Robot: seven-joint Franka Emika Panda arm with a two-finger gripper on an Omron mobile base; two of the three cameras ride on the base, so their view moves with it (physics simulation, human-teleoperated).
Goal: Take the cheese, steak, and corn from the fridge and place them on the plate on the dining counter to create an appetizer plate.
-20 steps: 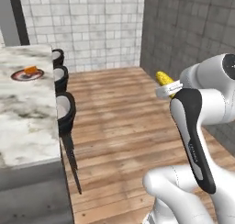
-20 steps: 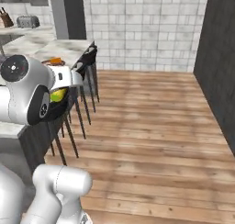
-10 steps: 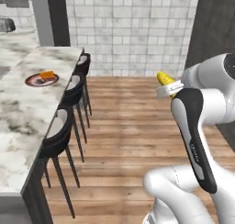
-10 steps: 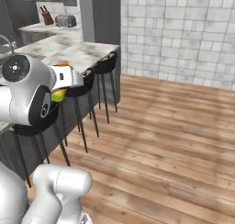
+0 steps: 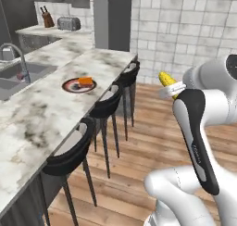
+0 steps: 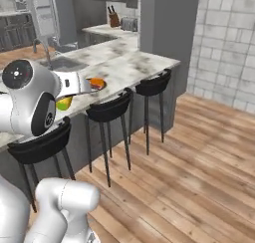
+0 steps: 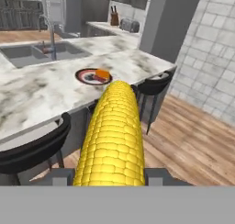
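Observation:
My gripper [image 7: 110,176] is shut on the corn [image 7: 112,136], a yellow cob that stretches away from the hand toward the dining counter [image 7: 41,97]. The same corn [image 5: 167,78] pokes out above my arm in the left base view, and its green end [image 6: 63,103] hangs under the hand in the right base view. The plate [image 5: 70,86] lies on the counter near the stools, some way ahead of the gripper. The orange cheese [image 5: 85,81] rests on it. A dark piece [image 7: 93,75] beside the cheese is too small to identify. The tall white fridge [image 6: 45,13] stands far back.
Three black stools [image 5: 109,104] line the counter's near edge, between me and the plate. A grey sink with a tap [image 5: 14,58] is set into the counter left of the plate. A grey pillar [image 6: 167,18] rises behind the counter's end. Wooden floor [image 6: 199,157] spreads right.
The whole picture has swung as the base moved: the dining counter and plate now lie nearer and more ahead. The corn stays in the shut gripper.

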